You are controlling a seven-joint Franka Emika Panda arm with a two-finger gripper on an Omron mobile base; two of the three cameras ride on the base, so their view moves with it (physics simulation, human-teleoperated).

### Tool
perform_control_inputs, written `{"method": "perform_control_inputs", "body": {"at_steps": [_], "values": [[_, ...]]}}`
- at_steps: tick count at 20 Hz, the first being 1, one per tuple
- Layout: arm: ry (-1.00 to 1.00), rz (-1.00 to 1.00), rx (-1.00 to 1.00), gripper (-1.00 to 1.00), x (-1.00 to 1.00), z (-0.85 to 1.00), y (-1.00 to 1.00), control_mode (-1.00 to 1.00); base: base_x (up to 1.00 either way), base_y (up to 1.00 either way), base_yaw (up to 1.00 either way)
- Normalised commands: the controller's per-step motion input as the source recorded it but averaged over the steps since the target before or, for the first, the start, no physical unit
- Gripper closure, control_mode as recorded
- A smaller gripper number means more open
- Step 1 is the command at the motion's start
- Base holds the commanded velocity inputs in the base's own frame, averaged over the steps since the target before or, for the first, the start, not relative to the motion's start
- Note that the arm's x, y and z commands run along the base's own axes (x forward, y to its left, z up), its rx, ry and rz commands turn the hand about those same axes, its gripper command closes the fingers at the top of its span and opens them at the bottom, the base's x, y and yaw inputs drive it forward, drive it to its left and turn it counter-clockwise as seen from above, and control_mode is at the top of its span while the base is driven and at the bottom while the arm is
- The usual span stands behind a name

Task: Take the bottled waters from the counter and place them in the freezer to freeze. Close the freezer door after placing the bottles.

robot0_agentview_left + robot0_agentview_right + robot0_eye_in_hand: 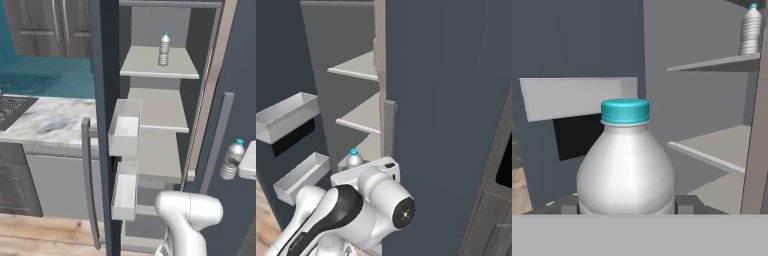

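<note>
1. The gripper is closed on 1 bottle, upright between its fingers (blue cap up), in front of the open freezer.
2. The other bottle stands on the top shelf.
3. The door stands open, beside the counter.

Flat, even rendered light

Soft, diffuse light is falling evenly across all views, with no glare or hard highlights. A black panel is sitting under the door bin in the hand view. The near bottle is showing a mild sheen. Everything is staying sharp; edges are looking slightly pixelated.
</note>
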Motion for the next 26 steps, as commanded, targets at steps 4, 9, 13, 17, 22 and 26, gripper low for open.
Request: {"method": "perform_control_inputs", "body": {"at_steps": [4,9,13,17,22,26], "values": [[0.0,0.0,0.0,1.0,0.0,0.0,0.0,1.0,0.44,0.01,0.0],[0.0,0.0,0.0,1.0,0.0,0.0,0.0,1.0,0.15,0.06,0.0],[0.0,0.0,0.0,1.0,0.0,0.0,0.0,1.0,0.09,0.0,0.0],[0.0,0.0,0.0,1.0,0.0,0.0,0.0,1.0,0.09,0.01,0.0],[0.0,0.0,0.0,1.0,0.0,0.0,0.0,1.0,0.08,0.05,0.0],[0.0,-0.02,0.0,1.0,0.02,0.0,0.2,-1.0,0.0,0.0,0.0]]}}
